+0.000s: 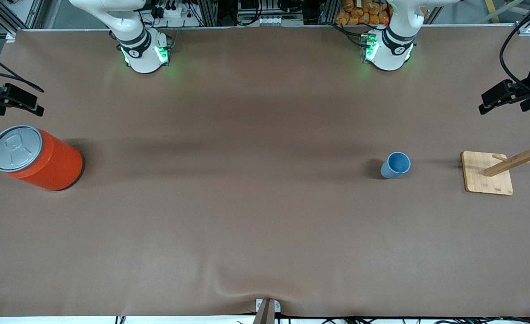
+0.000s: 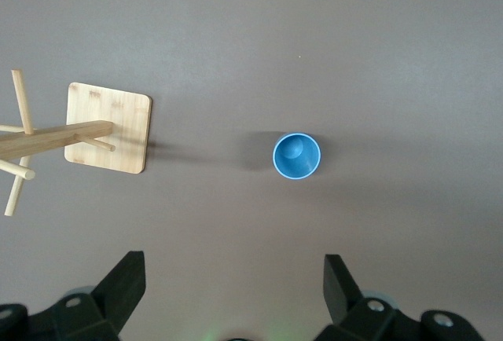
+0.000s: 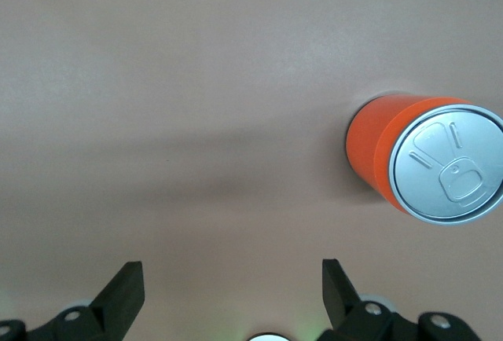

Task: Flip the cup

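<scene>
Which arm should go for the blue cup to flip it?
Probably the left. The cup stands upright at the left arm's end of the table, below its open left hand; the right hand is by the can.

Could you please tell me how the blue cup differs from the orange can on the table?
The cup is small and light blue; the can is far larger and orange-red. The cup's mouth is open, showing its blue inside; the can is closed by a grey pull-tab lid. The cup stands toward the left arm's end, the can toward the right arm's. Both stand upright, untouched.
</scene>
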Motion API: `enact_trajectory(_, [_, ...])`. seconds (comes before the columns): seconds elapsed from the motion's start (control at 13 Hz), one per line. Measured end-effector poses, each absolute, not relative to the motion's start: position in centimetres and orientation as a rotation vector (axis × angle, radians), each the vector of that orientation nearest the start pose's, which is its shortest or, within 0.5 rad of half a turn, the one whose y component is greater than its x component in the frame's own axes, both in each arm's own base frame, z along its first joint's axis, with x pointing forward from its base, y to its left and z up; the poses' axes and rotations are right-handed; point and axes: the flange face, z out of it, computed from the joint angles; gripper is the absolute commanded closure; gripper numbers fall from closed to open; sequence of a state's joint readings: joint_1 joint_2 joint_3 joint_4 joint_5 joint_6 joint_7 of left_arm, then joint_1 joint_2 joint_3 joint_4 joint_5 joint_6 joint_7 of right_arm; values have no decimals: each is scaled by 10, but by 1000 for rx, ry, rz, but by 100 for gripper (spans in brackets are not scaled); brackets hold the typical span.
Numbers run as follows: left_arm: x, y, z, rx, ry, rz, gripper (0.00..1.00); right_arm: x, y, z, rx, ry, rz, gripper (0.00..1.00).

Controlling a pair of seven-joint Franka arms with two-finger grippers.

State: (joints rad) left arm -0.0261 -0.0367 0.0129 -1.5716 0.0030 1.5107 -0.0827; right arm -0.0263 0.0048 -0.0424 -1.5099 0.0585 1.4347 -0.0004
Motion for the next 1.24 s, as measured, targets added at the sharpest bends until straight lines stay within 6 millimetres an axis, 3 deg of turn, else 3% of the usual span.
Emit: enact_trajectory(1.24, [536,-7,635,-3136,-73,70,0,543,-24,635,-3078,80,131,0])
